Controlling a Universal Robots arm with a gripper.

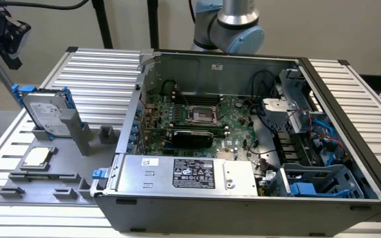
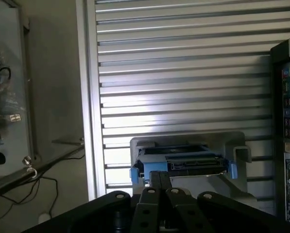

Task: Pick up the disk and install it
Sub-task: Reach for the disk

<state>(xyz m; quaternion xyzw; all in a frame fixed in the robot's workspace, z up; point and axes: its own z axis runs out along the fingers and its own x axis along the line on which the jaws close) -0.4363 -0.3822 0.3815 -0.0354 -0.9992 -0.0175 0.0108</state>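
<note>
One silver-grey, blue-framed metal disk [image 2: 183,162] stands in a grey plastic holder [image 2: 234,145] just ahead of the gripper [image 2: 159,187], fingers clenched empty. Pick-up approach; grasping calls for parting them first.

Free room is seen above the upright disk [image 1: 45,111]; toward the exterior view's right, a grey post [image 1: 76,128] and the case wall [image 1: 137,99] are met.
</note>
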